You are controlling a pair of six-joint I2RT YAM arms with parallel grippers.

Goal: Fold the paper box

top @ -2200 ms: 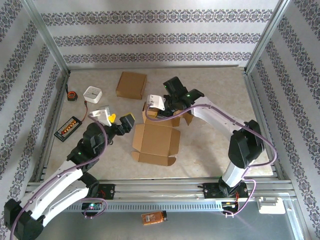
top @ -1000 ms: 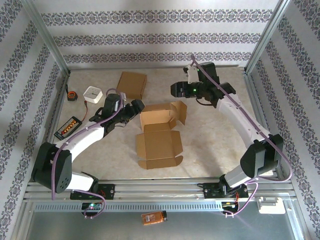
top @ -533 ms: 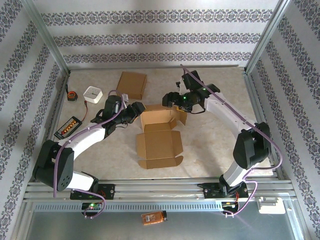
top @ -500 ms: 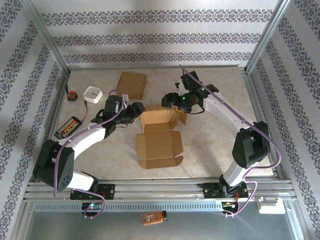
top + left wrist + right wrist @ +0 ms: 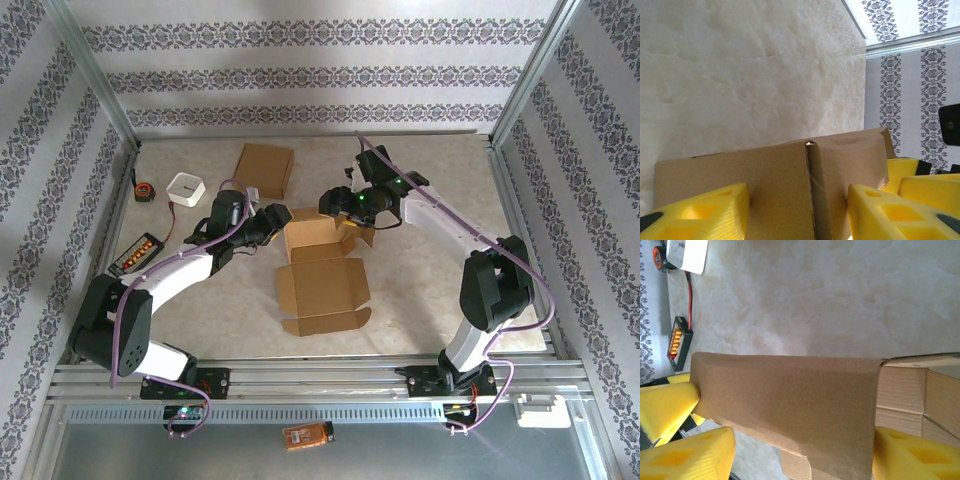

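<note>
The brown paper box (image 5: 322, 272) lies in the middle of the table with its lid flat toward me and its far walls raised. My left gripper (image 5: 275, 222) is at the box's far-left corner. In the left wrist view its yellow fingers (image 5: 695, 210) stand on both sides of a folded cardboard wall (image 5: 790, 185), so my left gripper (image 5: 797, 215) is part open astride it. My right gripper (image 5: 340, 205) is over the far wall. In the right wrist view it (image 5: 800, 455) stands open astride a raised flap (image 5: 790, 400), with a gap at its left finger (image 5: 690, 455).
A second flat cardboard box (image 5: 265, 170) lies at the back. A white square device (image 5: 185, 188), a tape measure (image 5: 145, 190) and a black case with orange parts (image 5: 135, 255) sit along the left. Metal frame rails border the table.
My right gripper has come down and left from above the table onto the box's far wall. The left gripper's jaws have narrowed around the left wall. The far flaps still stand open.
</note>
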